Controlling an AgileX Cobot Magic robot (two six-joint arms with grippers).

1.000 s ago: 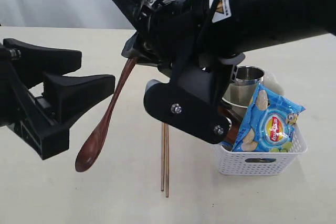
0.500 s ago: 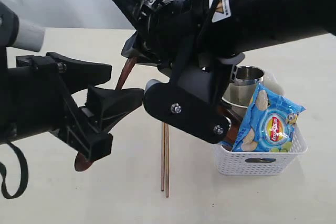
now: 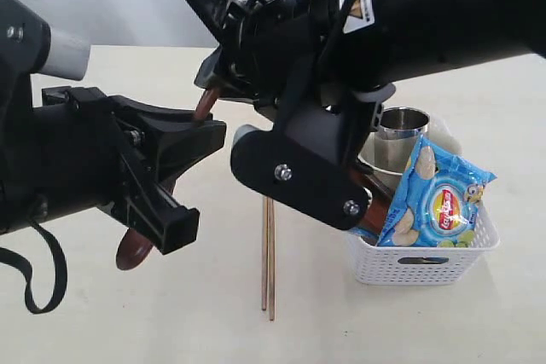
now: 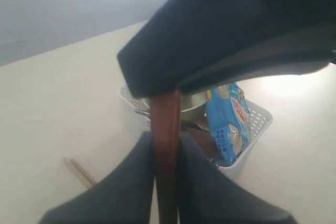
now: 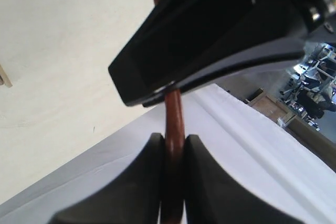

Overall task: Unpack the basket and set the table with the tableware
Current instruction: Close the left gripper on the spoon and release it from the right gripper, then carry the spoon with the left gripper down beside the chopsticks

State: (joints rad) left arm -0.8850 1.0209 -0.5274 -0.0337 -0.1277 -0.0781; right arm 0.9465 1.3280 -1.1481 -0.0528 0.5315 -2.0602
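Handover mid-air: my L gripper point(image 4: 164, 156) is closed snug on the spoon point(image 3: 133, 253) shaft, and my R gripper point(image 5: 172, 148) is pinched on the handle end just above it. The spoon's long axis runs steep, bowl down, clear of the tabletop point(image 3: 213, 334), left of the chopsticks point(image 3: 268, 262); basket point(image 3: 409, 267) is toward the R edge. Prob. next: R lets go and backs off up the handle line.

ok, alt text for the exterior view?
Two black grippers clamp one dark wooden spoon above a cream table, right gripper at the handle end, left gripper lower. Two chopsticks lie left of a white basket holding a steel cup and crisp packet.
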